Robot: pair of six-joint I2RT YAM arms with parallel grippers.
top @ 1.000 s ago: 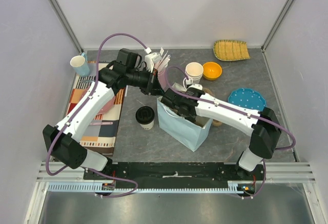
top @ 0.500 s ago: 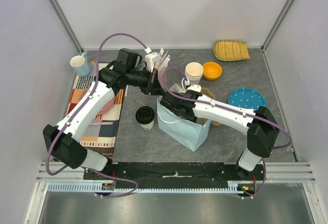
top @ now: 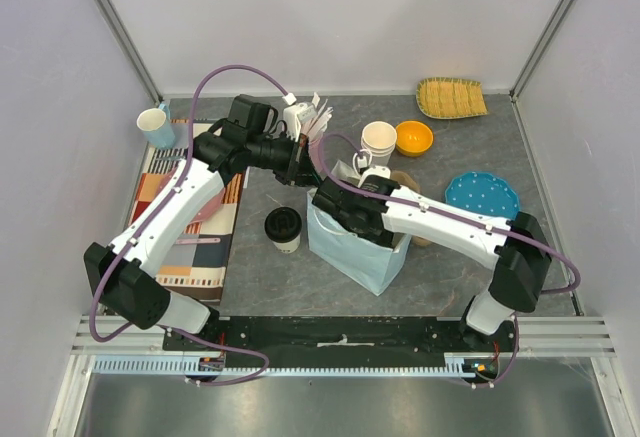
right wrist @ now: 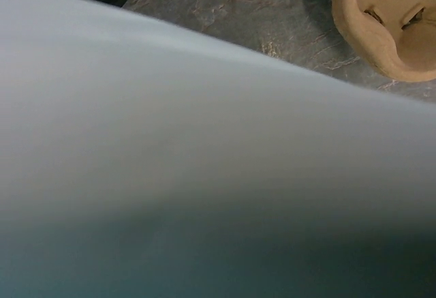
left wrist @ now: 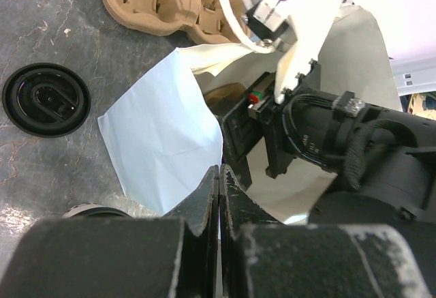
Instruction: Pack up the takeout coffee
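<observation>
While the table (top: 464, 281) bears it upright, the bag (top: 365, 252) gapes, its far-left rim pinched between the left gripper's (left wrist: 218, 176) closed fingers. The right gripper (top: 340, 212) sits in the bag's mouth; blurred paper fills its wrist view, so I cannot tell how its fingers stand. The coffee (top: 283, 227) stands on the table just left of the bag, untouched.

Both arms extended, wrists converging.
The left arm (top: 170, 207) bends at the elbow, left gripper (left wrist: 218, 179) pressed closed; right wrist (top: 348, 213) pitches down, fingers hidden.
</observation>
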